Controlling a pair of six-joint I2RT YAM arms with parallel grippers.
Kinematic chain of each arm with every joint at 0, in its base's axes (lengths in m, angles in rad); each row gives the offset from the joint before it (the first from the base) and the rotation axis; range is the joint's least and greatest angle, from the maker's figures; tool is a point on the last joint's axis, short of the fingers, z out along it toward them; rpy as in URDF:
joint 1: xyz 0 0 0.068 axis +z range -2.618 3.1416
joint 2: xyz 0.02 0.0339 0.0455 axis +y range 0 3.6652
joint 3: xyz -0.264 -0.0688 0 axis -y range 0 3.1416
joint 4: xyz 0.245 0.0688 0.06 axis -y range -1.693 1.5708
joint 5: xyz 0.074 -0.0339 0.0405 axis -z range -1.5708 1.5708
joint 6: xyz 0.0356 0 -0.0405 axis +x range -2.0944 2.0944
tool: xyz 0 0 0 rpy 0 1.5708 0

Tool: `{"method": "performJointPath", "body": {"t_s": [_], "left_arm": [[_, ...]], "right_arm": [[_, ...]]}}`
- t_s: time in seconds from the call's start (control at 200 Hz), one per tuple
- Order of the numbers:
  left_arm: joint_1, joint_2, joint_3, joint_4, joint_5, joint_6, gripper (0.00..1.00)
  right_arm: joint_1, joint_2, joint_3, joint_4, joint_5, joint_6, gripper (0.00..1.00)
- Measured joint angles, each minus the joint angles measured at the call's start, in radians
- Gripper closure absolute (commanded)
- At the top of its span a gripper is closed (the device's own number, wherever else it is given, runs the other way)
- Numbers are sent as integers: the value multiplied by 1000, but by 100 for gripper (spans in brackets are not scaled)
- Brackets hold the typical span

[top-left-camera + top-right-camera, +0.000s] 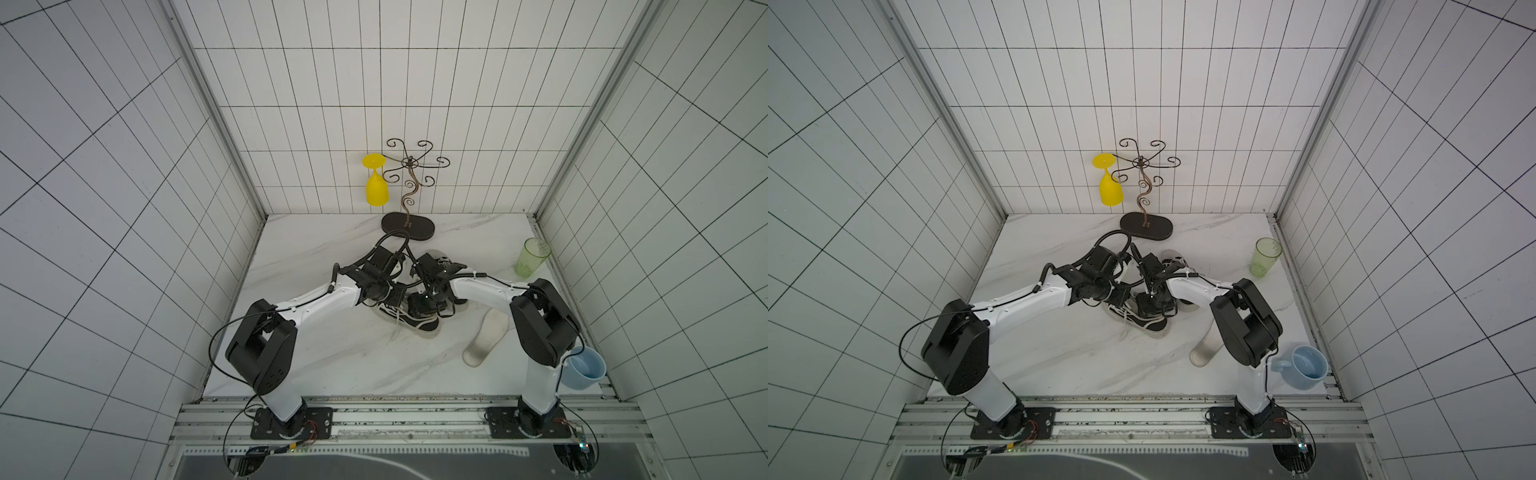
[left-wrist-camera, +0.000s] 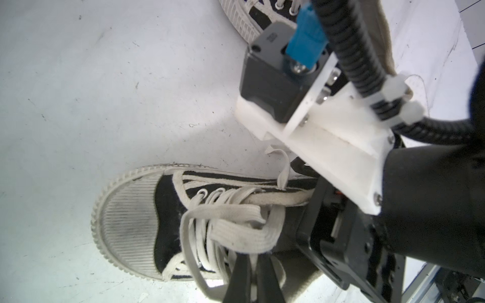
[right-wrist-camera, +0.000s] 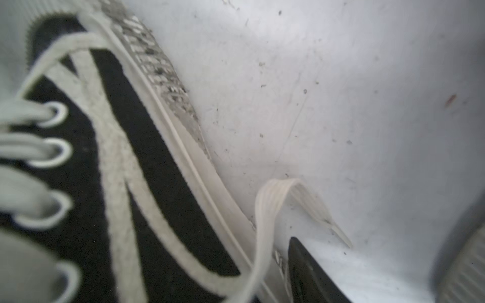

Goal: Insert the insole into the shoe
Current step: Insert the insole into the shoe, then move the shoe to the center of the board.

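L gripper (image 2: 252, 259): clenched, fingers (image 2: 240, 272) pressed together right at the laces of the shoe (image 2: 168, 217). Poss. a lace is nipped between them; the view is too tight to say. R gripper (image 1: 420, 311) hangs just beside it over the same shoe. Its wrist view gives only one dark finger (image 3: 307, 265), outside the sole wall w/ a loose lace end (image 3: 265, 210) draped next to it. Can't tell if the jaws are spread or closed.

Shoe: black canvas, white toe cap & laces, on the marble table (image 1: 332, 361) directly under both grippers. They cover its mouth, so the inside is hidden. A second shoe (image 1: 441, 258) of the same type lies just behind R gripper, partly under R arm.

Insole (image 1: 486, 336): white, flat on the table, outside the shoe. It is off to R gripper's right & back toward the arm bases, near the shoe but apart from it.

Further out:
- Green see-through cup (image 1: 532, 257): upright, well to R gripper's right & a bit behind; only its tinted walls show.
- Blue mug (image 1: 1306, 368): far right & toward the bases, mouth up, showing its own pale-blue inside.
- Wire rack (image 1: 409, 166): behind both grippers, on a dark oval base.
- Yellow wine glass (image 1: 376, 185): hung bowl-down from the rack's L side.
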Motion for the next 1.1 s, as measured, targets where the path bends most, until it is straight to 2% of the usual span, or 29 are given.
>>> {"method": "performJointPath", "body": {"t_s": [0.27,0.465,0.64,0.815,0.965,1.099], "left_arm": [[-1,15,50,-65,-197,95,100],[2,17,54,-72,-328,234,100],[2,36,56,-36,-472,453,100],[5,50,12,113,-607,745,100],[29,95,12,220,-654,934,100],[72,178,70,244,-661,1028,100]], "right_arm": [[-46,-118,27,-27,-46,49,33],[-113,-192,38,-40,-50,71,33],[-160,-253,36,-47,-48,76,33],[-184,-285,30,-50,-48,75,33],[-191,-289,19,-54,-48,71,33],[-193,-289,14,-60,-50,65,33]]}}
